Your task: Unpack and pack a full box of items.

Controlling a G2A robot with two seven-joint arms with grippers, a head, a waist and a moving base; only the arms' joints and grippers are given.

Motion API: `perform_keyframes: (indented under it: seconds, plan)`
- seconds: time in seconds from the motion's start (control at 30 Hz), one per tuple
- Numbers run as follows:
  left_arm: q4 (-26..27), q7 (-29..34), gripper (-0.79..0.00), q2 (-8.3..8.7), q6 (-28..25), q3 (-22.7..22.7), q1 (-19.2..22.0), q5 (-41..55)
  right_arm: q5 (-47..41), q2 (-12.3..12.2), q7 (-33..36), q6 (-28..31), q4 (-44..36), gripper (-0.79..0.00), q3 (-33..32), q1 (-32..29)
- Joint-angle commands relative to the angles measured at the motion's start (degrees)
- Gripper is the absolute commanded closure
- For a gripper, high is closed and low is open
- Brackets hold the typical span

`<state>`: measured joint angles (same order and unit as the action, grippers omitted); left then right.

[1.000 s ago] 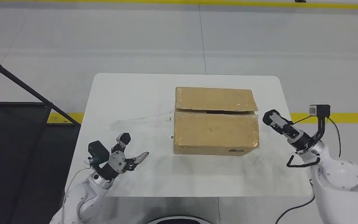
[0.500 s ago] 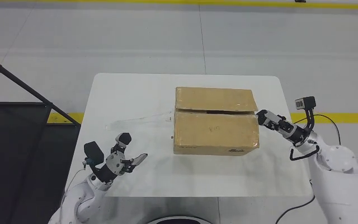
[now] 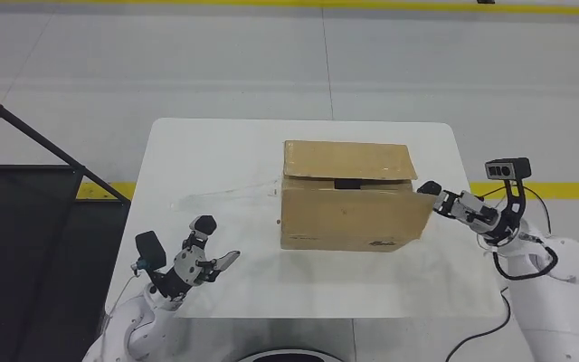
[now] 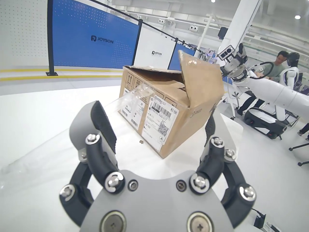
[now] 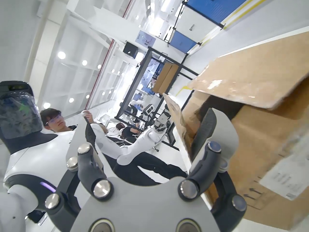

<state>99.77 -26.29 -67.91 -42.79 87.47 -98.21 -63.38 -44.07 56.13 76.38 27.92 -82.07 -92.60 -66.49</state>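
Observation:
A brown cardboard box (image 3: 348, 226) stands in the middle of the white table (image 3: 181, 154). Its far flap (image 3: 348, 160) lies flat, while the near flap (image 4: 200, 85) is tilted up, leaving a dark gap (image 3: 346, 184) between them. My right gripper (image 3: 427, 190) is at the box's right end, open, with one finger (image 5: 207, 126) just inside the raised flap's edge (image 5: 177, 119). My left gripper (image 3: 213, 250) hovers open over the table's near left part, apart from the box (image 4: 157, 102), with nothing between its fingers (image 4: 101, 121).
A strip of clear tape (image 3: 226, 192) lies on the table left of the box, and a loose piece (image 4: 135, 92) sticks up from the box's left end. A small speck (image 3: 276, 220) sits near the box's left corner.
My right gripper moved in to the box's right end and the near flap has risen, opening a dark gap along the seam. The left arm has hardly shifted.

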Motion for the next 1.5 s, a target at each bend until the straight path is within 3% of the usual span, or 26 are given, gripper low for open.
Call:
perform_keyframes:
  seconds: [0.0,0.37,0.73,1.0,1.13,1.23,1.33,1.47]
  plan:
    - [-0.32,-0.35,-0.785,-0.06,-0.13,-0.34,0.12,1.26,-1.21,-0.29,1.06,-1.05,-3.33,-0.785,-1.06,-2.01]
    - [0.29,2.17,-0.785,0.03,-1.04,-0.47,0.86,3.68,7.05,-2.37,0.58,-0.55,-17.82,-0.785,-5.14,-14.48]
    - [0.18,6.49,-0.785,-0.16,2.30,-1.57,2.07,8.44,23.91,-5.97,-8.49,8.49,-18.96,-0.785,0.01,-21.54]
    - [0.46,10.72,-0.785,-0.20,4.44,-1.50,2.18,14.50,27.42,-8.89,-12.91,12.91,-17.75,-0.785,3.76,-21.21]
    - [1.05,12.03,-0.785,-0.19,5.34,-1.49,2.10,15.19,24.08,-10.21,-15.60,15.59,-18.26,-0.785,4.72,-21.16]
    - [1.05,12.03,-0.785,-0.19,5.34,-1.49,2.10,15.19,14.59,-10.93,-15.27,15.26,-17.24,-0.785,3.95,-20.02]
    - [1.05,12.03,-0.785,-0.19,5.34,-1.49,2.10,15.19,3.37,-11.17,-11.93,11.76,-13.40,-0.785,3.48,-16.49]
    - [1.05,12.03,-0.785,-0.19,5.34,-1.49,2.10,15.19,-0.83,-10.86,-10.39,4.56,-7.79,-0.785,5.89,-9.37]
